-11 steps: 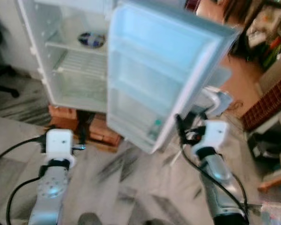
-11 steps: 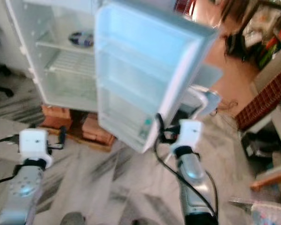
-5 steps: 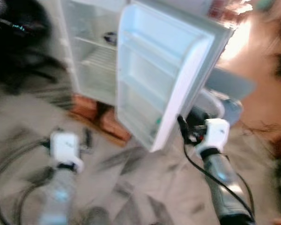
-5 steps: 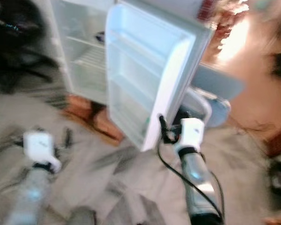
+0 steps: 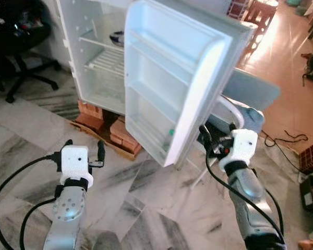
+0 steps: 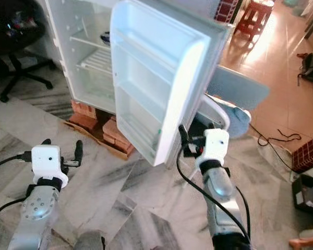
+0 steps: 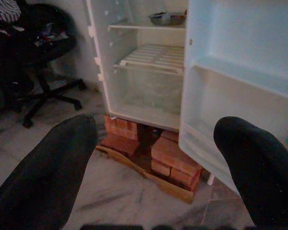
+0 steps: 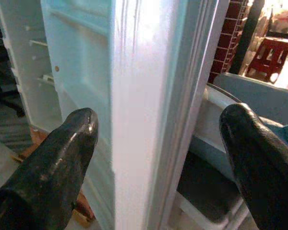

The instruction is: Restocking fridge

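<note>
Right pincer (image 8: 156,139) spread wide just short of the open fridge door's (image 5: 177,78) stiff, smooth, light-swinging edge, best held there; left pincer (image 7: 156,158) apart, empty.

Both eye views look down from the head, sharing the open fridge (image 5: 94,57), its door (image 5: 172,78) and the floor (image 6: 135,208). The left wrist view faces the fridge from low down. The right wrist view sits close against the door edge.

Bowl (image 7: 167,18) contents unreadable, fridge (image 5: 94,62) top cropped, office chair (image 5: 15,47) cut off
</note>
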Available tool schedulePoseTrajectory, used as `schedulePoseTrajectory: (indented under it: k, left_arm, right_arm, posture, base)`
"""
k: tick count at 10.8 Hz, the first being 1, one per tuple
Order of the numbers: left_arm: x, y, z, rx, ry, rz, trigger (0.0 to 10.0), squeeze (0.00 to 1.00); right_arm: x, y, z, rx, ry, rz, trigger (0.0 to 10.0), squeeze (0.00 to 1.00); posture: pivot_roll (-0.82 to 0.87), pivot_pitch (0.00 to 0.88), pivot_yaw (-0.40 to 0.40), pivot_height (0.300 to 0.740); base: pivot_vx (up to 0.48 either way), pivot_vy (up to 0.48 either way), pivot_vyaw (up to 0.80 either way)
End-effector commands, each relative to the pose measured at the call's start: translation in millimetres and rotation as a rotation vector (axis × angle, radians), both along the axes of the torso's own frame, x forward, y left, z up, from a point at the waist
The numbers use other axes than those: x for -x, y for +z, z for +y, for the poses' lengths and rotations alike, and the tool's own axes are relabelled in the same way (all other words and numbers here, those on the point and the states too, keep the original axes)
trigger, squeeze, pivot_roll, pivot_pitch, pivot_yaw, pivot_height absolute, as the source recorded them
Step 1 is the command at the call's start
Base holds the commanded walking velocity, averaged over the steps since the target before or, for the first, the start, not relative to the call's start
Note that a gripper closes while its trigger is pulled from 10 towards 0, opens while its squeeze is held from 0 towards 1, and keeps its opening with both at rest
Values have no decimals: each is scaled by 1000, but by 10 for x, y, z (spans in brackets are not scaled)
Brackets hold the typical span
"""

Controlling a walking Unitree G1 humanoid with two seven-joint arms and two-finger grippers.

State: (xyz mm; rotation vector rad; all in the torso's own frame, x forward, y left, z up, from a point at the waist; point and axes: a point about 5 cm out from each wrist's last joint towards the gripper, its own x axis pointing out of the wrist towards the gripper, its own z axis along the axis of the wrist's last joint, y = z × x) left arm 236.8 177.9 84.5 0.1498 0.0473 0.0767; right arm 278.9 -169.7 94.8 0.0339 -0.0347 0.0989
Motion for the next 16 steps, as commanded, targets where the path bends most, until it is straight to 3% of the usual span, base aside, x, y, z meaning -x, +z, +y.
schedulePoseTrajectory:
  k: [1, 4, 13, 16]
  left_arm:
    - [-11, 24, -7, -2, -15, -7, 10000, 0]
    - [-12, 43, -1, -10, -22, -18, 10000, 0]
    - [4, -6, -49, -5, -43, 9, 10000, 0]
    - [35, -48, -50, -2, -28, 27, 10000, 0]
  right_arm:
    - [11, -14, -33, -3, -20, 3, 10000, 0]
    - [0, -1, -5, 3, -13, -3, 10000, 0]
    - [8, 8, -28, 6, -15, -11, 10000, 0]
    - [14, -4, -30, 3, -13, -4, 10000, 0]
  posture:
    - [191, 67, -114, 740]
    - [193, 68, -115, 740]
    - [188, 67, -116, 740]
    - [192, 77, -119, 740]
  base:
    - [0, 0, 0]
    - [0, 0, 0]
    - [292, 0, 0]
    - [0, 0, 0]
